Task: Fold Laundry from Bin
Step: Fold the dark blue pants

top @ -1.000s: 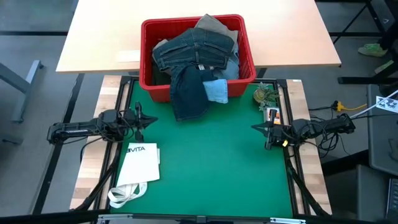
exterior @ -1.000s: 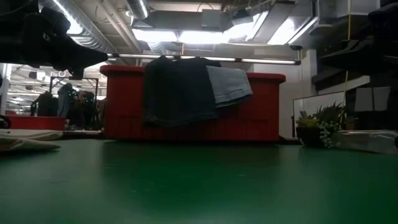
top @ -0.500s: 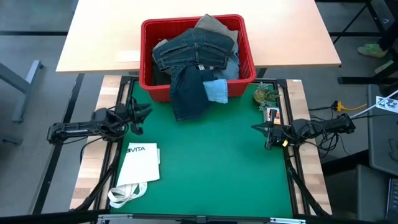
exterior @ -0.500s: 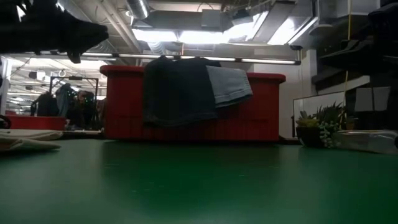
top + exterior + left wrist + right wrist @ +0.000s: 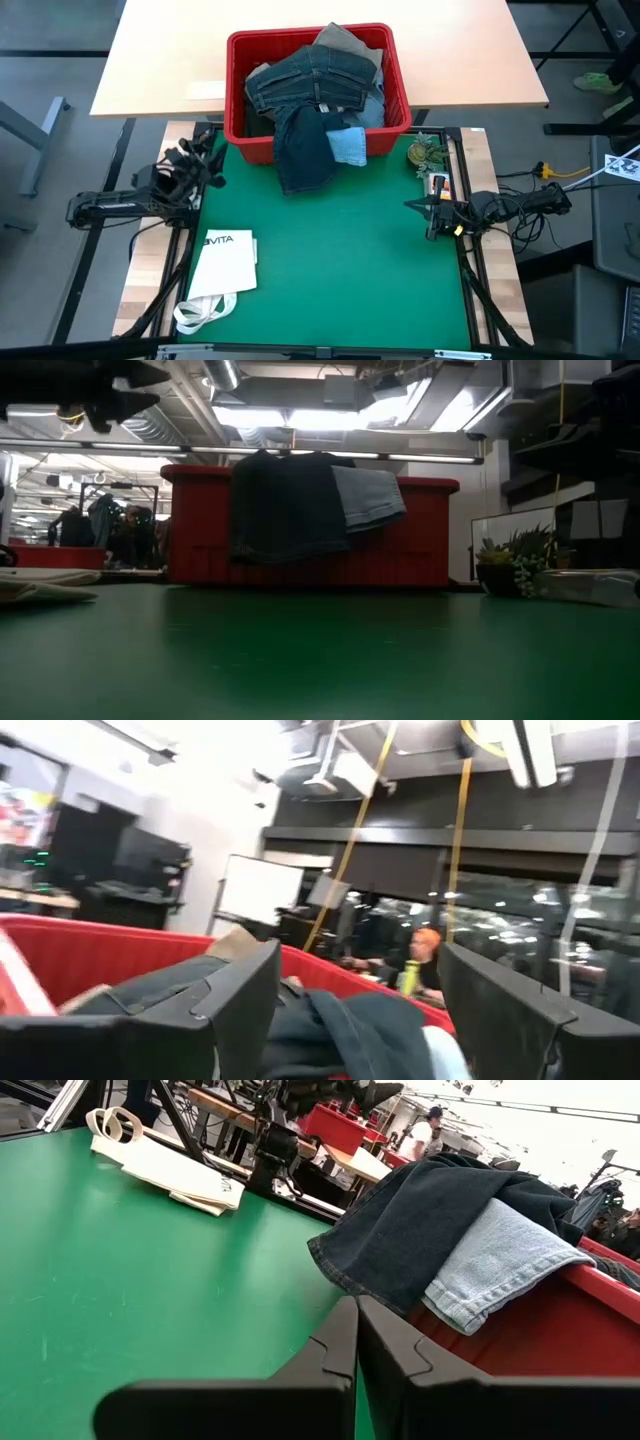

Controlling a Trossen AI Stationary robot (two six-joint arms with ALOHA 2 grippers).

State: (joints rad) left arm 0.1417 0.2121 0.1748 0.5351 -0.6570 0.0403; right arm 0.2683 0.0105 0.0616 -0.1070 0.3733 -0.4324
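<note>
While laundry (image 5: 315, 95) fills the bin (image 5: 237, 128): left claw (image 5: 207, 160) spread wide nearby, right claw (image 5: 418, 206) clenched, empty.

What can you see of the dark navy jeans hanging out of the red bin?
The dark navy jeans look like heavy denim. One leg drapes over the bin's front rim and hangs toward the green mat, with its hem above the mat. The rest lies piled inside. A light blue jeans leg lies beside it. No pincer touches them.

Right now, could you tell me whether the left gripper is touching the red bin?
Apart. The high view shows the left gripper open, with green mat between it and the bin.
</note>
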